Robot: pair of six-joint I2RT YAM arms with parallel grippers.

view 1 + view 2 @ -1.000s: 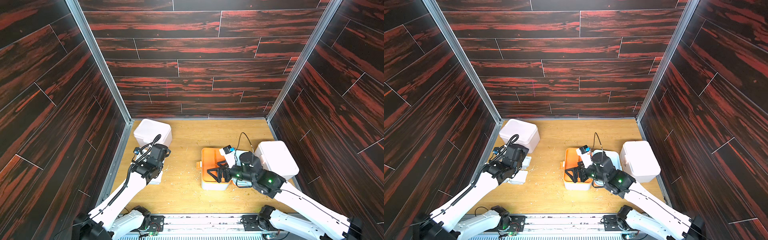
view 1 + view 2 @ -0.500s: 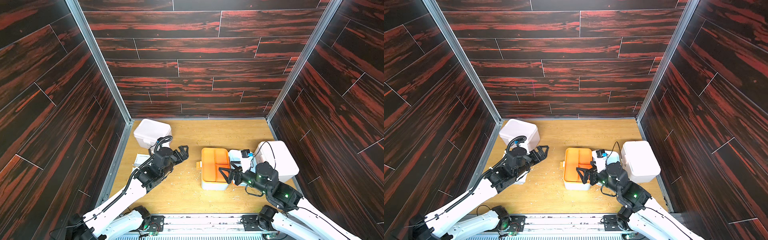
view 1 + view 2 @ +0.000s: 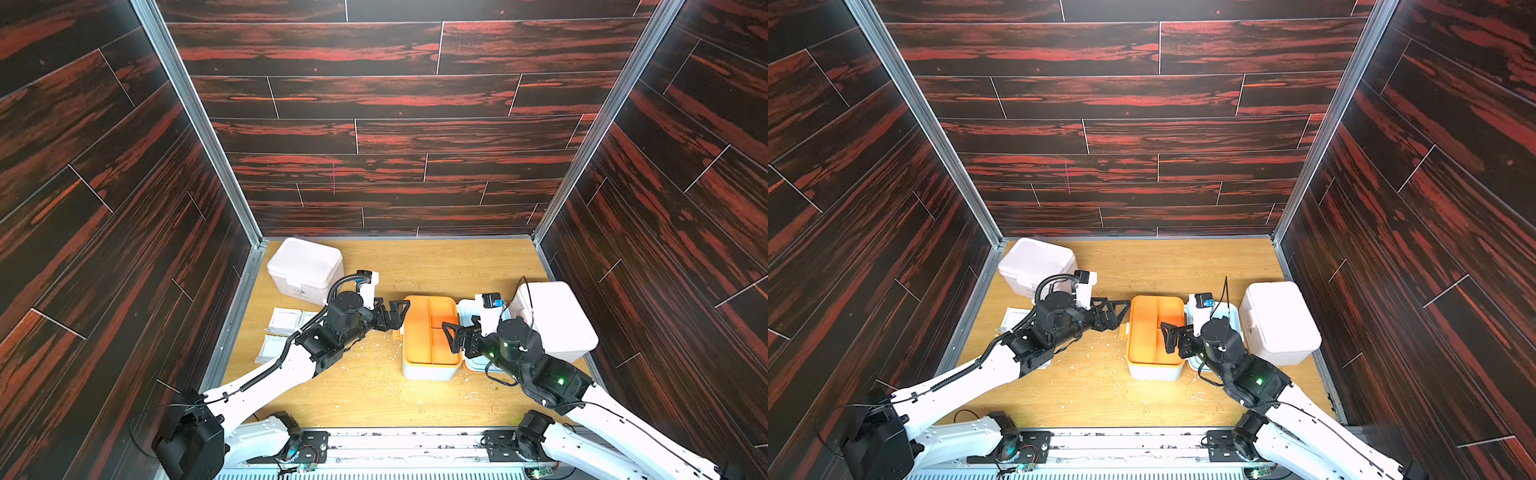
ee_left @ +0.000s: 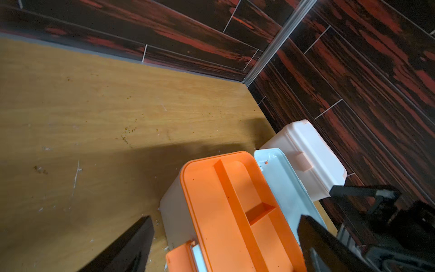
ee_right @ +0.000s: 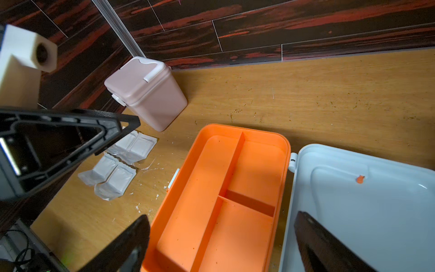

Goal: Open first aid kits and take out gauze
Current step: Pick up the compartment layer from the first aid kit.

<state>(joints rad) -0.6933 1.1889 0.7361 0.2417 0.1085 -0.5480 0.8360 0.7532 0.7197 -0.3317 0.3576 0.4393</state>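
The open first aid kit stands mid-table with an empty orange tray on top. Its pale blue lid lies flat to its right. My left gripper is open at the kit's left edge, by the orange latch. My right gripper is open over the tray's right side. Several gauze packets lie on the table at the left. Two more kits are shut: a pinkish one and a white one.
Dark wood-pattern walls close in the table on three sides. White crumbs are scattered on the wooden tabletop. The white kit stands against the right wall, the pinkish kit in the back left corner.
My left gripper has swung from the gauze pile at the left over to the open kit's left edge. My right gripper has drawn back a little to the right over the tray.
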